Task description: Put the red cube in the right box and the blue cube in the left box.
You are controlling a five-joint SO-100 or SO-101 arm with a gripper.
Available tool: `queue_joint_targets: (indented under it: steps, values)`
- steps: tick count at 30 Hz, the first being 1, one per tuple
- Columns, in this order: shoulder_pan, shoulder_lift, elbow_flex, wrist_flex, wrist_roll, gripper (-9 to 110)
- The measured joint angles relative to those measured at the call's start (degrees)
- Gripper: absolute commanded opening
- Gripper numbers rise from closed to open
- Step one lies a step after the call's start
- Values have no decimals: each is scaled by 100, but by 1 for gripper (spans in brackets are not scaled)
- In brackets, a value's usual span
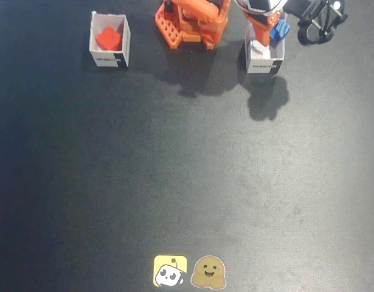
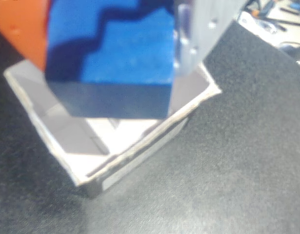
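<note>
The red cube (image 1: 108,39) lies inside the white box (image 1: 109,41) that stands to the left of the orange arm base (image 1: 193,21) in the fixed view, so that half of the task looks finished. The other half is under way: the gripper (image 1: 275,30) is closed on the blue cube (image 1: 280,28), holding it above the second white box (image 1: 264,56), which stands to the right of the arm base in that same view. In the wrist view the blue cube (image 2: 110,58) hangs pinched between an orange finger and a pale one, over the open, empty box (image 2: 91,141), and seems clear of its rim and floor. What remains, as I judge it, is to release the cube into this box.
</note>
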Motion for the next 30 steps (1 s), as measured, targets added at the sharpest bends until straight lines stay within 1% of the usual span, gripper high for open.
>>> queue_joint_targets:
  steps: [11,13,16,20,24,30]
  values:
    - [0,431,79,44,18,19]
    - [0,466,88,44,18,19]
    - [0,483,114,44,18,14]
    - [18,448,114,44,18,3]
    - [352,422,114,-44,0,0]
    - [826,237,114,-193,-79,0]
